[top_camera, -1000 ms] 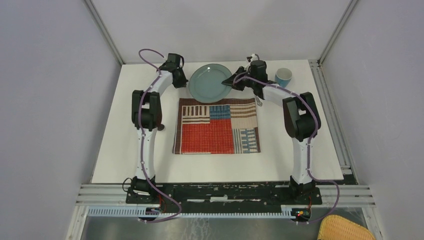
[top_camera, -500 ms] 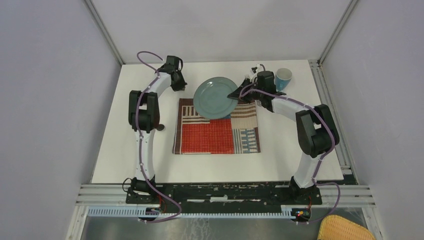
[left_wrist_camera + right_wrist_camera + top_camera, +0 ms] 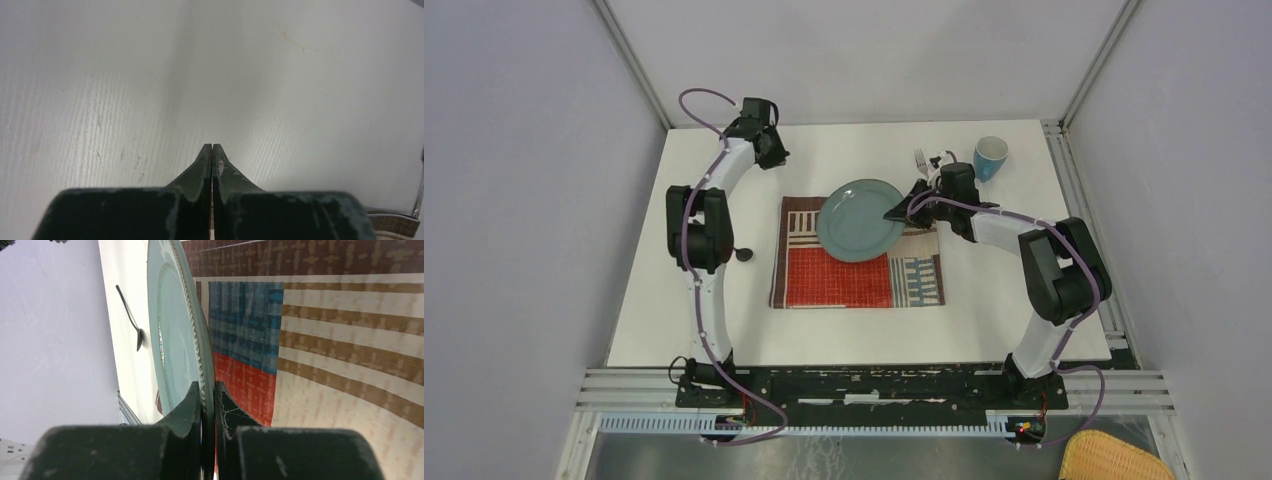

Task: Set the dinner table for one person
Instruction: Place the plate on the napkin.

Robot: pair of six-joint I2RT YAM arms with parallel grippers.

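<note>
A teal plate (image 3: 859,220) is held by its right rim in the right fingers (image 3: 902,211), which are pinched narrowly on it. In the right wrist view the rim (image 3: 202,365) is seen clamped between the two fingers. The plate is placed over the far half of a striped patchwork placemat (image 3: 844,280), with its far edge reaching just past the cloth. Whether it rests on the cloth cannot be told.

A fork (image 3: 921,160) is seen just beyond the right wrist, and a blue cup (image 3: 990,155) stands upright near the far right corner, well apart from the plate. A dark spoon (image 3: 742,255) lies left of the placemat, close beside the left arm's elbow.

The left fingers (image 3: 774,156) are held over the far left part of the desk (image 3: 684,320), away from every object. In the left wrist view they are pressed together with nothing between them (image 3: 211,152). Only a corner of the placemat (image 3: 395,225) shows at that picture's lower right.

The desk is a white matte rectangle, marked with fine ridges and faint scuffs in the left wrist view (image 3: 125,100). It is edged by metal rails (image 3: 874,385) at the near side, where both arm bases are bolted. Pale grey walls enclose it on three sides. A yellow woven basket (image 3: 1114,458) is partly seen below the near right corner.
</note>
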